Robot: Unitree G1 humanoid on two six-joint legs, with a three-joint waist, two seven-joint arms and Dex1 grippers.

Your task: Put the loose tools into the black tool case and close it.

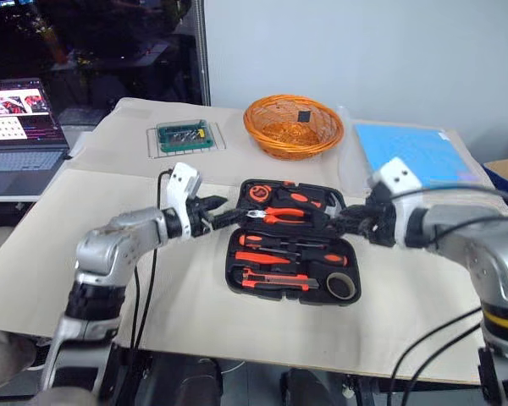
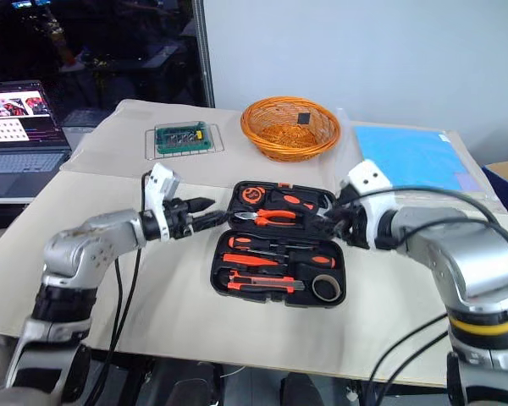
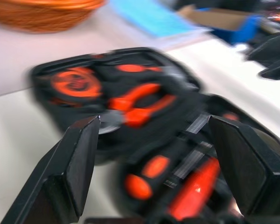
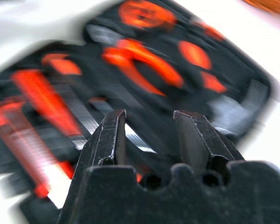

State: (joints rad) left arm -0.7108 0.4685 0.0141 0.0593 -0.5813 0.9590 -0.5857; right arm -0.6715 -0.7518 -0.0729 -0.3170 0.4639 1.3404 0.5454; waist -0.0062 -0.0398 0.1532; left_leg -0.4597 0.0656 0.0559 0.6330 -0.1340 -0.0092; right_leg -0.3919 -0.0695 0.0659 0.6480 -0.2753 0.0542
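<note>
You had the black tool case (image 1: 292, 241) lying open mid-table, screwdrivers (image 1: 288, 247), utility knife (image 1: 267, 280) and tape roll (image 1: 341, 285) already seated in its near half. Your left gripper (image 1: 213, 215), fingers spread wide, and right gripper (image 1: 343, 223), fingers partly apart and empty, flanked the lid, seemingly to fold it shut.

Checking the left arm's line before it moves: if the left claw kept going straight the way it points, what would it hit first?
Most likely the open black tool case. The left claw, open, points across at its upper half, about where the orange-handled pliers lie. Depth is unclear; it may pass just above them.
</note>
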